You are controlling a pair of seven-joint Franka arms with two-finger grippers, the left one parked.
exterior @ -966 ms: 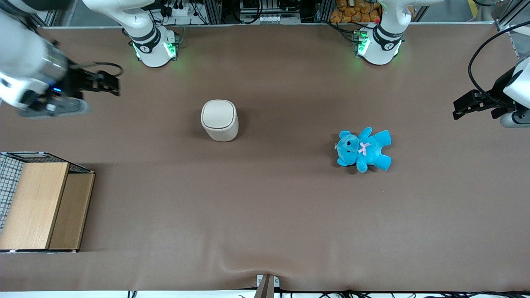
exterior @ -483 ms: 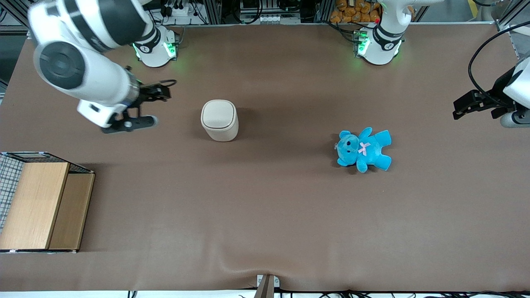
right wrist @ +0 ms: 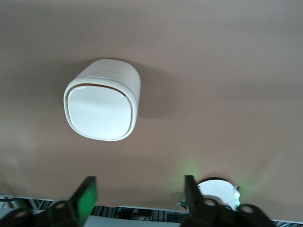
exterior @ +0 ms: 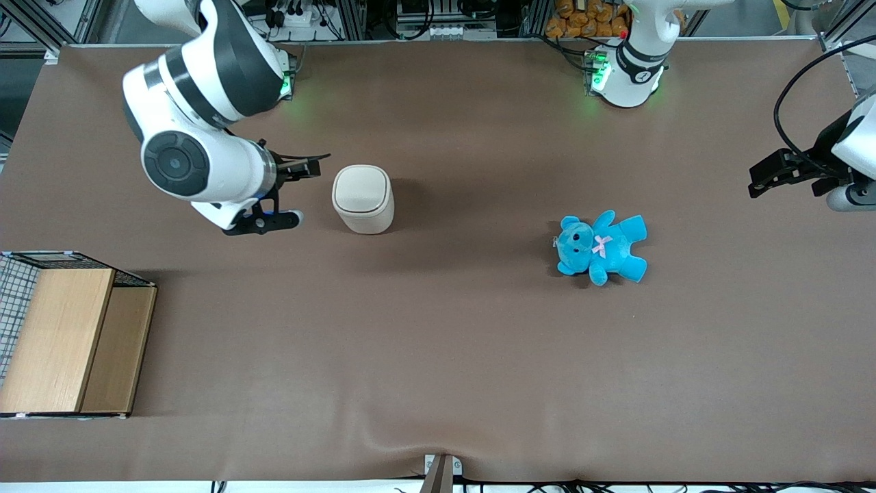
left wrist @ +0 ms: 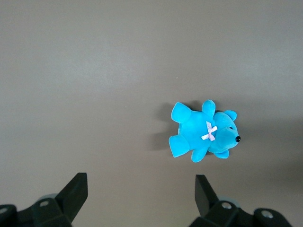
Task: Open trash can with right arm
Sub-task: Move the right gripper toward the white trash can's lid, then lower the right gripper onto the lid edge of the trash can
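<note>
Hovering just beside the trash can (exterior: 363,198), the right arm (exterior: 205,103) is seen with its pincer (exterior: 298,192) spread wide and nothing held. The cream bin, lid shut, is stood upright on the brown surface (exterior: 438,342), well apart from a blue teddy (exterior: 602,246) toward the parked arm's end.

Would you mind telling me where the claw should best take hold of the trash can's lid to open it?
Probably by pressing down on the flat lid from straight above, not gripping: the trash can stands upright, its lid is closed flush in the rounded rim, and no handle shows. The open claw sits beside it, toward the working arm's end.
</note>
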